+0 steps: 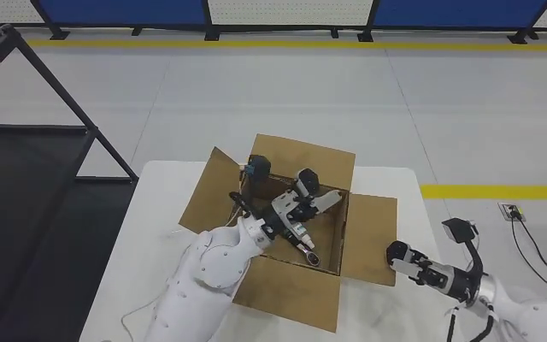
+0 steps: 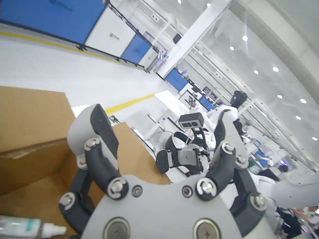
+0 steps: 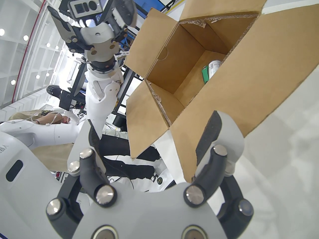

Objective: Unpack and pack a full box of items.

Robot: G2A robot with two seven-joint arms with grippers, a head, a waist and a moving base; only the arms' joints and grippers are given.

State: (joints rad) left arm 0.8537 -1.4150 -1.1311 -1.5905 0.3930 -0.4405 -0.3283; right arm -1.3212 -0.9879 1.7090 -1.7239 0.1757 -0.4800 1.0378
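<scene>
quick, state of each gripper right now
Left gripper: open, holding nothing.
Right gripper: open, holding nothing.

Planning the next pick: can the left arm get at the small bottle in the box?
Probably yes: the left tool is open over the box, whose flaps are folded out, and the bottle lies uncovered close by it.

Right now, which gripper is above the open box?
The left gripper, over the box opening; the right gripper is outside, beside a side flap.
</scene>
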